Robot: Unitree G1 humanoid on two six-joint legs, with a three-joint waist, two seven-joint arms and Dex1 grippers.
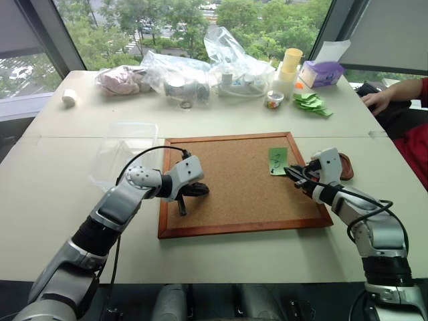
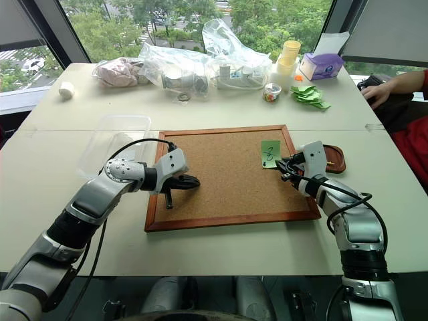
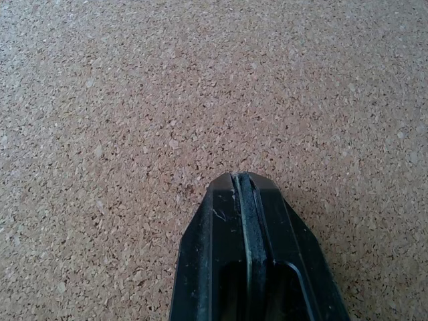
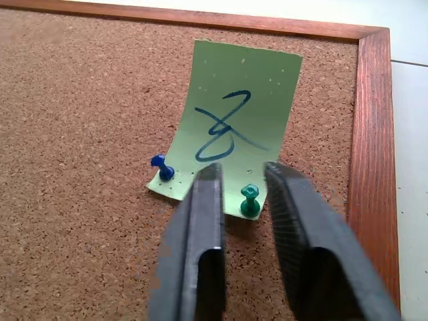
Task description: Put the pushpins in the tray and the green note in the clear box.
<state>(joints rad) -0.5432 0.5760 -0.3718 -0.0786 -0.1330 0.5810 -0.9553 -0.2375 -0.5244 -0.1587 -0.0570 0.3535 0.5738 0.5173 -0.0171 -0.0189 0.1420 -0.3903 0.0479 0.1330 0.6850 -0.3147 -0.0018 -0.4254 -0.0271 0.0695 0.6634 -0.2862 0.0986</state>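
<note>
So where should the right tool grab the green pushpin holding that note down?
Grip the green pushpin by its narrow waist under the flared head, coming from the board's near edge with one finger either side. It stands upright through the green note, so pull straight out.

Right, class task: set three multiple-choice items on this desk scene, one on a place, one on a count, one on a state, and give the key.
1. Where is the green note?
A. on the cork board
B. in the clear box
C. in the tray

2. How many pushpins are stuck in it?
A. one
B. two
C. four

3. The left gripper is:
A. wide open
B. shut
C. holding a pin

Key:
1 A, it lies near the board's right-hand frame.
2 B, a green one and a blue pushpin stand along one edge.
3 B, its fingers meet with no gap.
</note>
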